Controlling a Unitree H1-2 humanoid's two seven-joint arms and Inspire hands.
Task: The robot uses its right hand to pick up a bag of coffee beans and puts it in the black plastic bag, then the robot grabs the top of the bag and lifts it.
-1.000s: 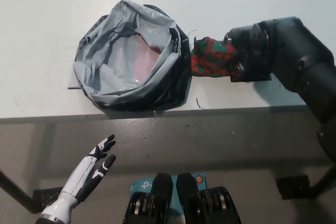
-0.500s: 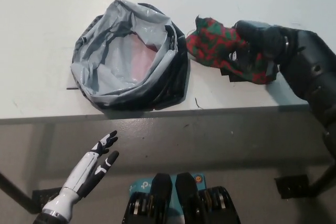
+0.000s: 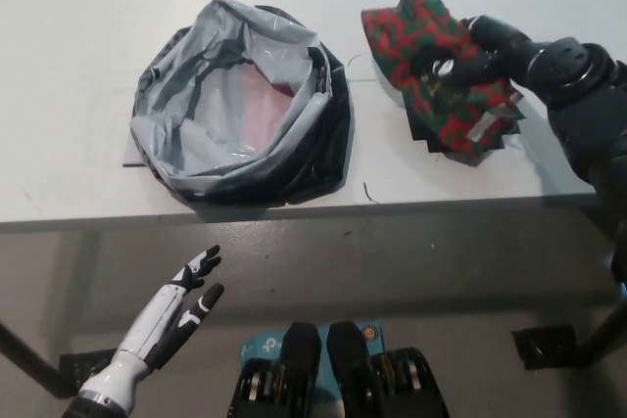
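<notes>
The black plastic bag [image 3: 328, 139] sits open on the white table, its grey lining [image 3: 196, 110] facing up with a pinkish patch at the bottom. To its right, my black right hand [image 3: 480, 56] is shut on the red-and-green patterned coffee bean bag [image 3: 416, 36], holding it above the table, tilted, with its top corner pointing away from me. The coffee bag is apart from the plastic bag's rim. My white left hand [image 3: 176, 310] rests open below the table's front edge at the lower left.
The white table [image 3: 88, 17] spreads wide behind and left of the plastic bag. Its front edge [image 3: 441, 205] runs across the middle of the view, with grey floor below. A dark table leg base [image 3: 544, 348] shows at the lower right.
My right hand has lifted the coffee bag up and away to the right of the plastic bag's rim, turning it so more of its patterned face shows. The left hand has barely moved.
</notes>
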